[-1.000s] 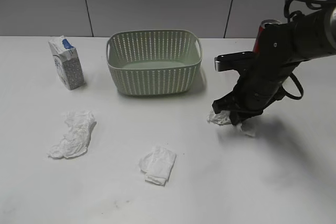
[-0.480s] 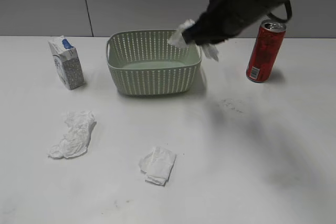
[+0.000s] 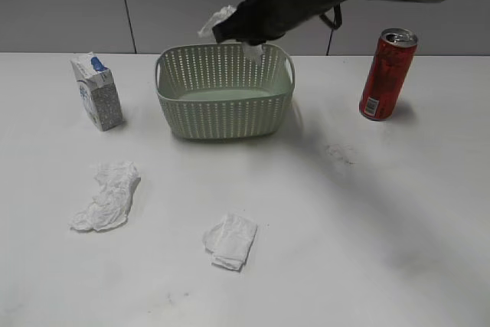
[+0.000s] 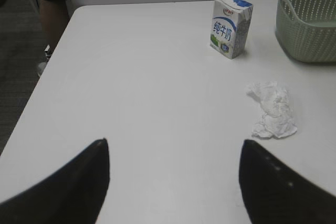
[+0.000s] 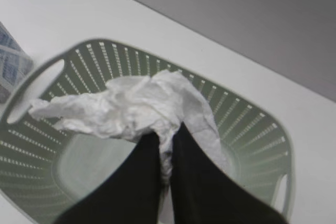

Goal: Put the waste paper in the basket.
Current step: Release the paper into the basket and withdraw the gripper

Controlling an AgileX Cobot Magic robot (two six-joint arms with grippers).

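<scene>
Up in the exterior view, the right gripper point(image 3: 243, 34) hangs at the top centre of the frame, over the back rim of the basket point(image 3: 224, 112), with a wad of waste paper point(image 3: 217, 19) sticking out to its left and a smaller flap below. The arm is blurred there, so I would not swear the wad sits fully inside the rim line. Two more wads lie on the worktop point(image 3: 367, 212): one at lower left point(image 3: 107, 197) and one at lower centre point(image 3: 230, 240). A red can point(image 3: 387, 74) stands at the right and a small carton point(image 3: 97, 91) at the left, both clear of the basket.

From the left wrist view, the left gripper point(image 4: 173, 182) shows its jaws spread wide and empty at the bottom edge, above bare worktop; the left-hand wad point(image 4: 272, 109) lies at centre right, the carton point(image 4: 231, 24) beyond it.

From the right wrist view, the jaws are pinched together on the wad point(image 5: 131, 106), which spreads across the middle of the frame, directly over the basket floor point(image 5: 89, 169).

To do the drop well, I judge the jaws should part only while the whole wad hangs over the floor rather than the rim, and fully, since soft tissue may cling to a pad.
</scene>
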